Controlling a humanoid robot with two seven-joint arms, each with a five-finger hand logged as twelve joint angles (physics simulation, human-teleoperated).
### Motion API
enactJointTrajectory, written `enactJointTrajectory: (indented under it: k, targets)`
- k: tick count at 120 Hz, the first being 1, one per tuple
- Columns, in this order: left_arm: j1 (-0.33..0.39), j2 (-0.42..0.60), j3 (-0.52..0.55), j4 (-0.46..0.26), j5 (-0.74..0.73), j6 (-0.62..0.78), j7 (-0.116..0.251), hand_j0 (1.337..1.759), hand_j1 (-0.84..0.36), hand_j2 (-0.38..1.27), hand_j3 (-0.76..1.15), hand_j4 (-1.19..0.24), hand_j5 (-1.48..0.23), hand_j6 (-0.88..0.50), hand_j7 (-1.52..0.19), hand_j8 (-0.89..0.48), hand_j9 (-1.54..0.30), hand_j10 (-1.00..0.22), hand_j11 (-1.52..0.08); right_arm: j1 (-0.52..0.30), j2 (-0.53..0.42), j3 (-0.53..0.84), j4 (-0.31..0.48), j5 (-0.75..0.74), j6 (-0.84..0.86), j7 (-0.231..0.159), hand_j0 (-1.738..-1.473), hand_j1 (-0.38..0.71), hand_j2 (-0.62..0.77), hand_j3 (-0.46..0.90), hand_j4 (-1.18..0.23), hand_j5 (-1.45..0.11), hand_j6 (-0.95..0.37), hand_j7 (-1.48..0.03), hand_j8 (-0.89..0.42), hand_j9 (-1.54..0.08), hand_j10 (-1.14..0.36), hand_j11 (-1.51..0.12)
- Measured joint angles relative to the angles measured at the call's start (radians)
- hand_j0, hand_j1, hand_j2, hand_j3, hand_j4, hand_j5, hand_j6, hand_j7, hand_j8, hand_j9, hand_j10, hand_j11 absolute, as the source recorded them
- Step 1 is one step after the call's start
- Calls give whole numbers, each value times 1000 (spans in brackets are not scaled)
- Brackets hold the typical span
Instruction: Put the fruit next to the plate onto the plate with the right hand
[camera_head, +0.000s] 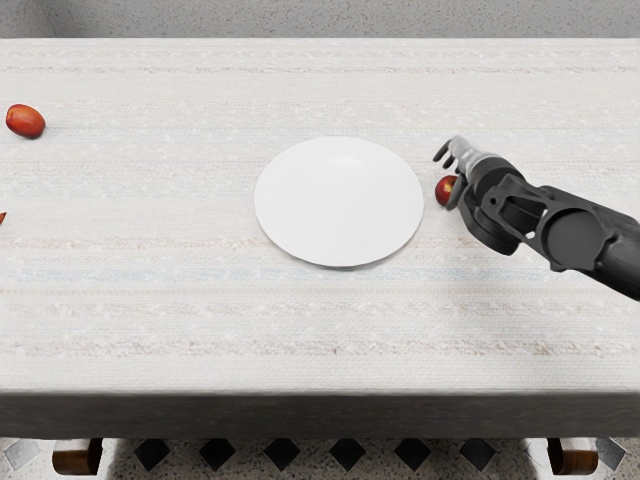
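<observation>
A small red fruit (444, 190) lies on the table just right of the white plate (338, 200), a little apart from its rim. My right hand (457, 172) comes in from the right edge and sits right against the fruit, hiding its right side. The fingers (452, 152) reach out beyond and above the fruit, loosely curved and not wrapped around it. The thumb side lies next to the fruit. Nothing lies on the plate. The left arm is out of view.
Another red fruit (25, 121) lies far off at the left side of the table. A sliver of something red (2, 217) shows at the left edge. The table's front edge (320, 395) runs across the lower picture.
</observation>
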Motion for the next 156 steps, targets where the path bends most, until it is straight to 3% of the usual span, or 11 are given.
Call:
enactJointTrajectory:
  k: [42, 62, 77, 91, 156]
  targets:
    - [0, 0, 0, 0, 0, 0, 0, 1658, 69, 47, 0, -233, -303, -233, -303, -233, -303, -233, -304, -4, 9, -1, -6, 2, 0, 0, -1658, 200, -86, 0, -442, -577, -444, -574, -441, -576, -443, -575]
    - [0, 0, 0, 0, 0, 0, 0, 1658, 69, 47, 0, -233, -303, -233, -304, -233, -304, -233, -304, -9, 11, -1, -4, -2, 2, -1, -1655, 260, -28, 0, -485, -614, -486, -618, -391, -632, -476, -630]
    - [0, 0, 0, 0, 0, 0, 0, 1658, 69, 47, 0, -233, -304, -233, -304, -233, -304, -233, -304, -9, 11, -1, -2, 2, 3, -2, -1652, 274, -28, 0, -513, -637, -450, -647, -353, -668, -468, -668]
    - [0, 0, 0, 0, 0, 0, -1, 1658, 69, 47, 0, -233, -304, -233, -304, -233, -304, -234, -304, -8, 12, -1, 0, 8, 4, -1, -1655, 313, 54, 0, -562, -631, -426, -675, -337, -676, -436, -695]
    - [0, 0, 0, 0, 0, 0, 0, 1658, 69, 47, 0, -233, -304, -233, -304, -233, -304, -233, -304, 4, 0, 10, 26, 71, 11, 0, -1656, 264, 150, 0, -583, -718, -507, -736, -410, -728, -495, -743]
